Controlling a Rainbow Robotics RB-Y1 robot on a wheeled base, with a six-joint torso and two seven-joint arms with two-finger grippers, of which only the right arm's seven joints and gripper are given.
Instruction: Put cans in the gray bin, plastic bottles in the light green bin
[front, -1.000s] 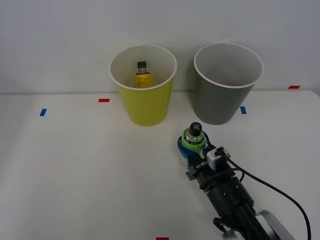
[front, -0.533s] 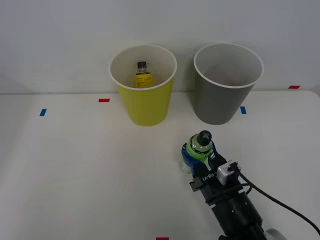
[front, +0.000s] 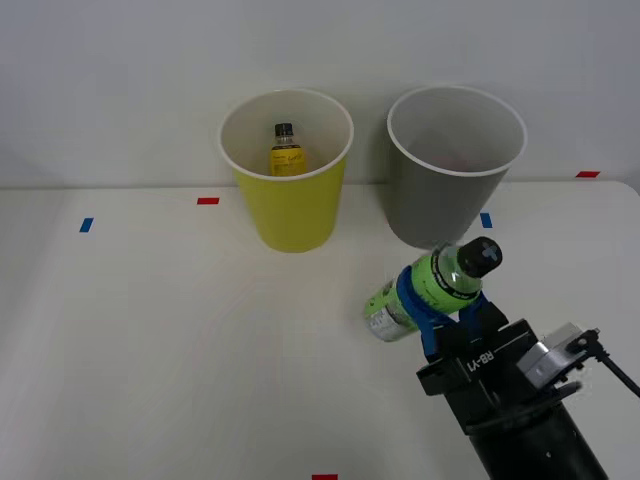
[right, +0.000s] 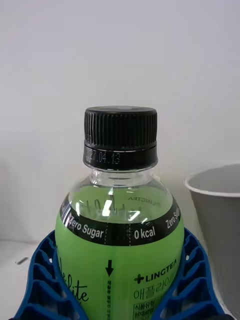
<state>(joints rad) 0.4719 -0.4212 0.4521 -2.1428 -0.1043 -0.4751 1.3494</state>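
The right arm's tool (front: 437, 300) has its blue ribbed fingers (right: 37, 272) closed around the middle of the green bottle (front: 430, 285), one on each side of the label, so the bottle is firmly clamped. It is carried tilted, black cap (front: 481, 253) pointing up and toward the desk's right edge, its base toward the desk. I'd say it is held clear of the surface, ready to be carried over a rim.

The bottle hangs just in front of the gray bin (front: 455, 185), which stands at the back of the desk (front: 150, 330) toward the right. The light green bin (front: 290, 200) stands beside it to the left, also at the back edge, and already has the yellow-labelled bottle (front: 286, 152) standing inside. Being plastic, the green bottle belongs there too, so the arm needs to swing leftward past the gray bin before letting go; releasing here risks the wrong bin.
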